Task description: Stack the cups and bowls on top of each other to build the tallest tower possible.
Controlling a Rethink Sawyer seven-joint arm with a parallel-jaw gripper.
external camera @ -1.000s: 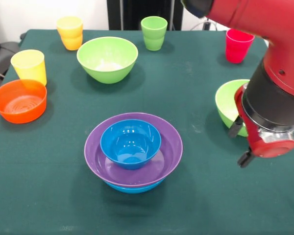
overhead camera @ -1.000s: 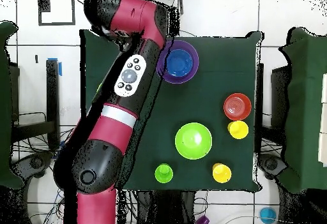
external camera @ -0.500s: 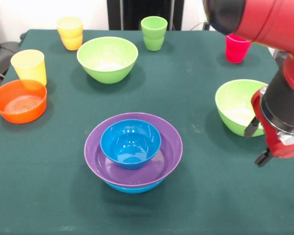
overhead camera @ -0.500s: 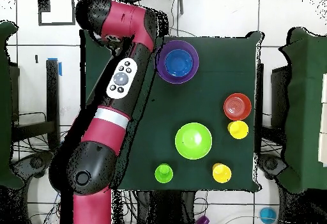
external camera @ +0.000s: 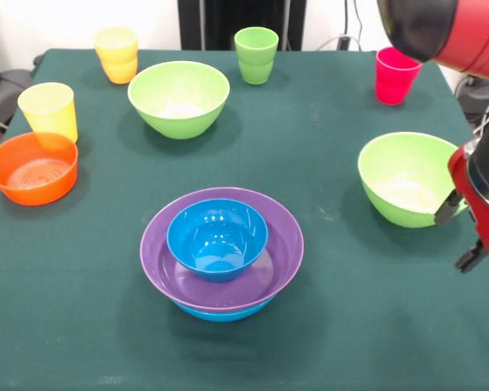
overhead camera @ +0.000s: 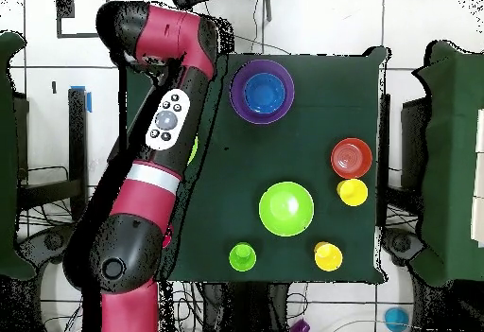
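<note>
The tower is a small blue bowl [external camera: 217,238] inside the wide purple bowl [external camera: 281,244], which sits on the large blue bowl [external camera: 220,313]; it also shows in the overhead view [overhead camera: 264,90]. One light green bowl [external camera: 178,98] stands at the back, another [external camera: 403,177] at the right. The small orange bowl [external camera: 32,167] and yellow cup [external camera: 48,109] are at the left. The orange-yellow cup [external camera: 116,54], green cup [external camera: 256,54] and red cup [external camera: 396,75] stand along the far edge. My gripper [external camera: 460,235] is open and empty, just right of the right green bowl.
The dark green tablecloth [external camera: 326,342] covers the table. My red arm [overhead camera: 170,130] lies along the table's left side in the overhead view and hides the red cup and most of one green bowl there.
My gripper and arm have moved to the right in the front view, off the right green bowl and toward the table's edge. The bowls and cups have not moved.
</note>
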